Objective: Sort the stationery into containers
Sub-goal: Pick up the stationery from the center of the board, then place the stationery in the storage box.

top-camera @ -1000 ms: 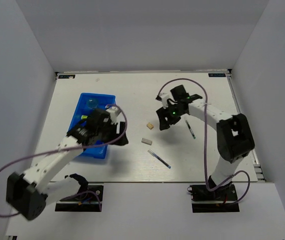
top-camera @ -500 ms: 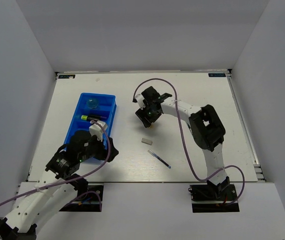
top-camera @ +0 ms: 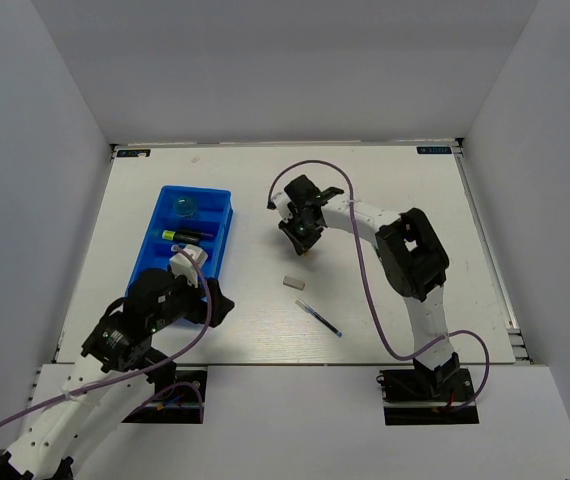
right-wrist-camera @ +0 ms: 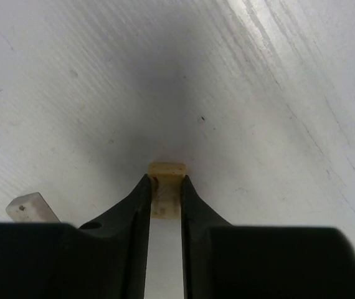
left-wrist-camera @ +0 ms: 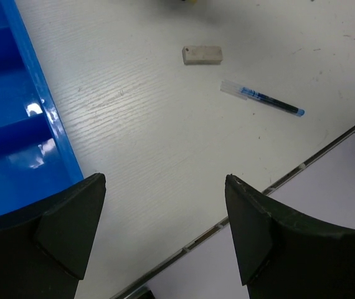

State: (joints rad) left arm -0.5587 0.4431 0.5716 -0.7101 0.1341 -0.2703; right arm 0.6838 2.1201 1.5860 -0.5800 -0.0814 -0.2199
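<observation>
Right gripper (right-wrist-camera: 166, 187) was closed on the beige eraser (right-wrist-camera: 167, 167), shallowly; it could slip on lifting. Left gripper (left-wrist-camera: 165, 180) stood wide, empty.

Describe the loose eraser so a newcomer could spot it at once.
Start at the blue tray on the left of the table and look right, to the middle. The white eraser lies there, between the right gripper and the thin blue pen. Unlike the beige eraser pinched in that gripper, it lies loose and untouched.
</observation>
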